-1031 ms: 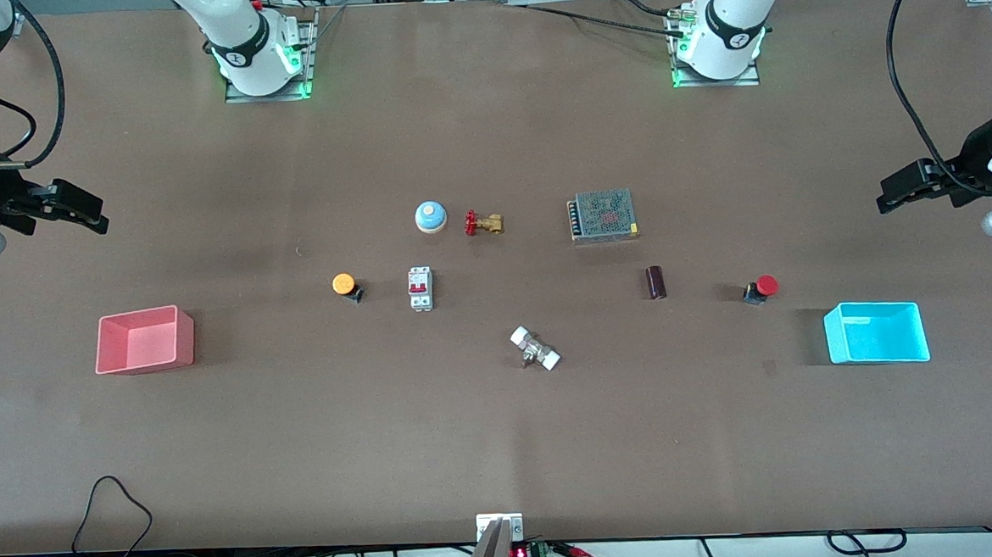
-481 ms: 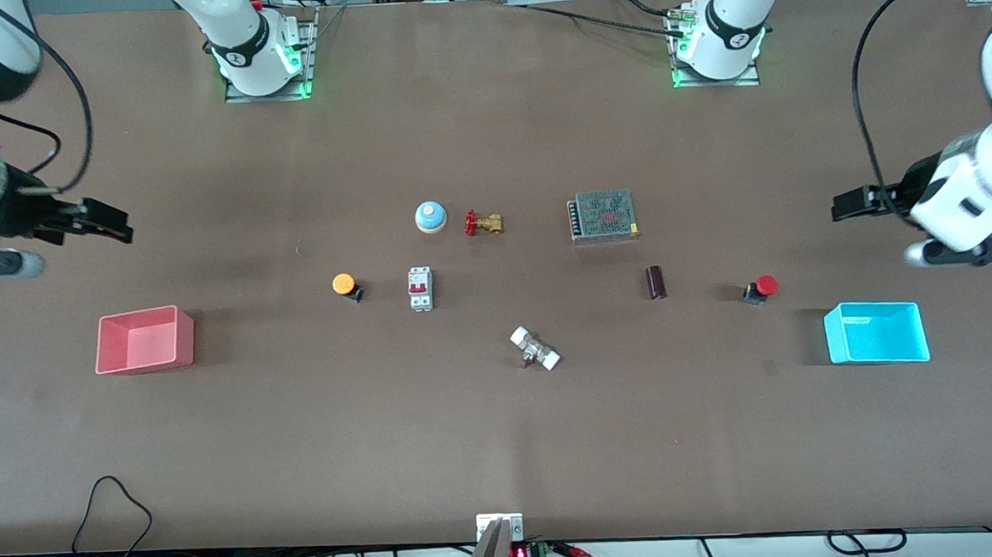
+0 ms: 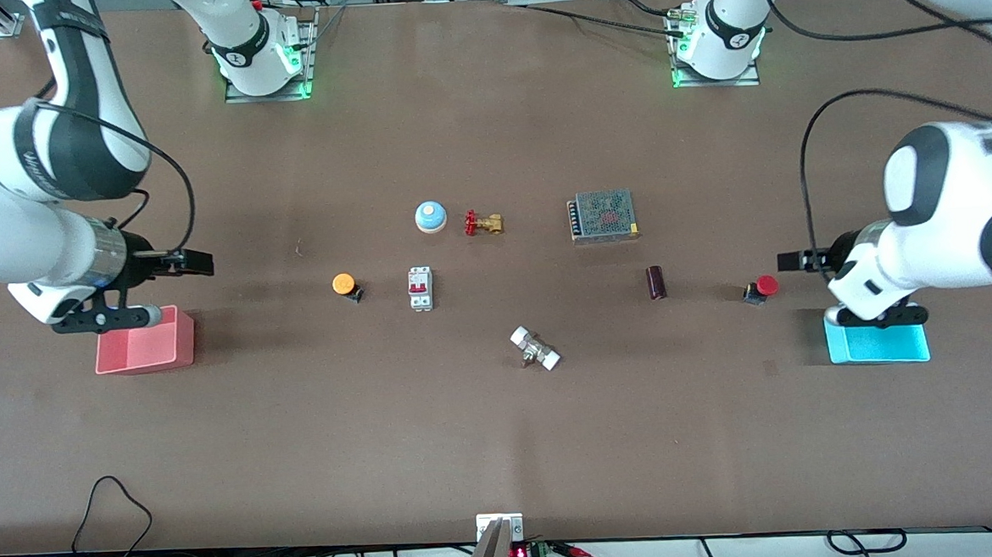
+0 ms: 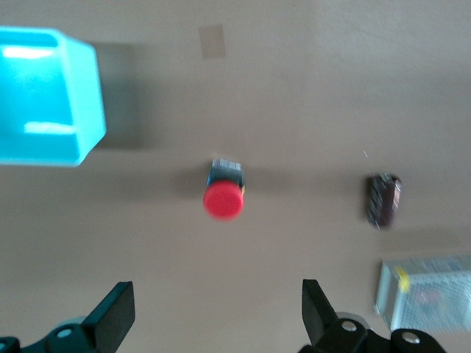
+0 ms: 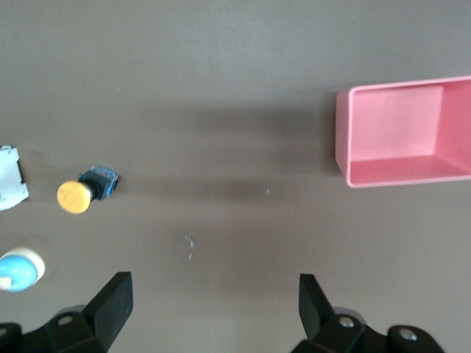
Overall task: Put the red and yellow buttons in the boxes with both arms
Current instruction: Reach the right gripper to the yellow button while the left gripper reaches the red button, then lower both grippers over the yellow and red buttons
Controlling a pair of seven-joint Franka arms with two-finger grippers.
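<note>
The red button [image 3: 764,287] lies on the table near the cyan box [image 3: 881,345]. The yellow button [image 3: 345,285] lies some way from the pink box [image 3: 147,346], toward the table's middle. My left gripper [image 3: 792,260] hangs open and empty over the table beside the red button, its wrist over the cyan box. In the left wrist view the red button [image 4: 223,198] and cyan box [image 4: 44,95] show ahead of the open gripper [image 4: 217,320]. My right gripper [image 3: 194,263] hangs open and empty between the pink box and the yellow button. The right wrist view shows the yellow button [image 5: 76,195], pink box [image 5: 405,132] and open gripper [image 5: 213,309].
Mid-table lie a blue bell [image 3: 430,216], a brass valve [image 3: 483,223], a white circuit breaker [image 3: 420,287], a metal mesh power supply [image 3: 602,215], a dark cylinder [image 3: 655,282] and a white-capped fitting [image 3: 535,349].
Both arms have swung in from the table's ends toward the middle. Each gripper has come closer to its button, and the wrists now overlap the boxes in the front view.
</note>
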